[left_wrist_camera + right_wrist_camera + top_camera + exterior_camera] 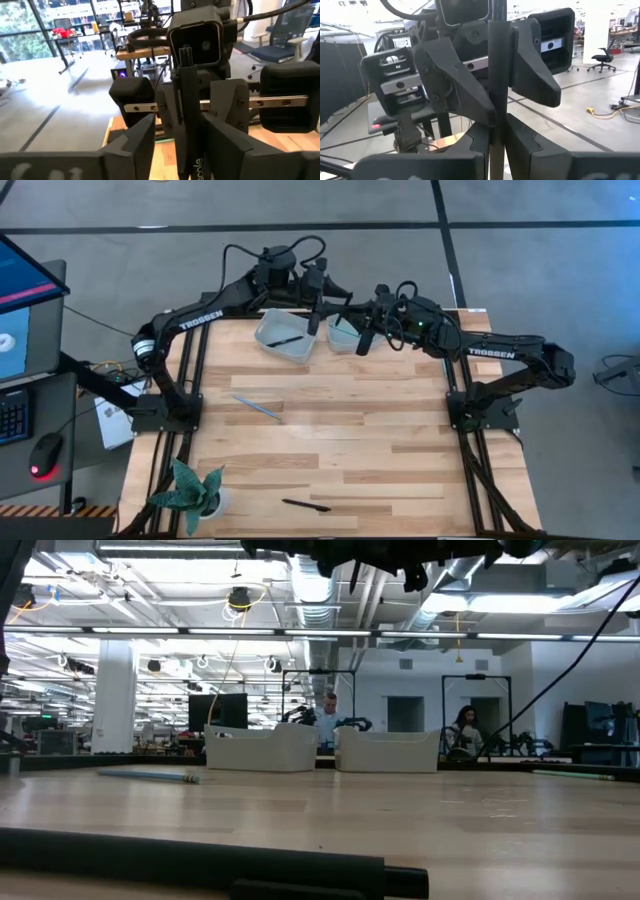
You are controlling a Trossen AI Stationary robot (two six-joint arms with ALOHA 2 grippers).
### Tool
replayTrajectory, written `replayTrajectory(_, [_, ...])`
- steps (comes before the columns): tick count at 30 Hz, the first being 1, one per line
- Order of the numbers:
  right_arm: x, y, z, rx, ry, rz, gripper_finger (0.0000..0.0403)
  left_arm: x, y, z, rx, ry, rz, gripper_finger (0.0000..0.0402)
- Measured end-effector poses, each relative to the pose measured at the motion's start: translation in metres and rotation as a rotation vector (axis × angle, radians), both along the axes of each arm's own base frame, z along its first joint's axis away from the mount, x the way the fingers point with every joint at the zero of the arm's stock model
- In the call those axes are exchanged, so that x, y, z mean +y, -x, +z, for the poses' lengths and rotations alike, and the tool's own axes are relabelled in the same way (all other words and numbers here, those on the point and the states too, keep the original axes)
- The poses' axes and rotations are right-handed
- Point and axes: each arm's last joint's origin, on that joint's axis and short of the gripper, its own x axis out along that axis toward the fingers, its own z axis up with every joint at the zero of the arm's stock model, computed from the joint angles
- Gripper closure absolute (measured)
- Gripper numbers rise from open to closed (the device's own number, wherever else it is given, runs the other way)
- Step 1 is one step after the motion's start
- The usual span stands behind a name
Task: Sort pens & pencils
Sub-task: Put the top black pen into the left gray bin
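We see both arms at table's far edge, above two pale bins. Left gripper [182, 145] is closing on same black stick [497, 75] that right gripper clamps, held upright between them. Another black stick [286, 340] lies in left bin [270, 330]. Teal stick [258, 408] on table [400, 420] middle, third black stick [306, 505] near front edge.

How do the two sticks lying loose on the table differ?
The teal stick is pale blue, while the black stick is dark. The teal stick lies toward the middle of the table, and the black stick lies near the table's edge, by the plant. Both lie flat on the wood, and neither arm is near them.
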Motion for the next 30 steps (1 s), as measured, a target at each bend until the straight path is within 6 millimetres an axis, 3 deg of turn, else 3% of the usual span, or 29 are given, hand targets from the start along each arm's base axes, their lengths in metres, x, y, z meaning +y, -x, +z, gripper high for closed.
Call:
replayTrajectory(15, [-0.0007,0.0,-0.0012,0.015,0.01,-0.006,0.034,0.0018,-0.0001,-0.002,0.011,0.01,0.005,0.0364])
replayTrajectory(22, [-0.0007,0.0,-0.0009,0.017,0.026,-0.007,0.0337,0.0038,0.0007,-0.0018,0.006,0.014,0.006,0.0366])
replayTrajectory(30, [-0.0006,0.0,-0.0008,0.012,0.014,-0.006,0.0305,0.004,0.0009,-0.0013,0.0,-0.009,-0.01,0.0372])
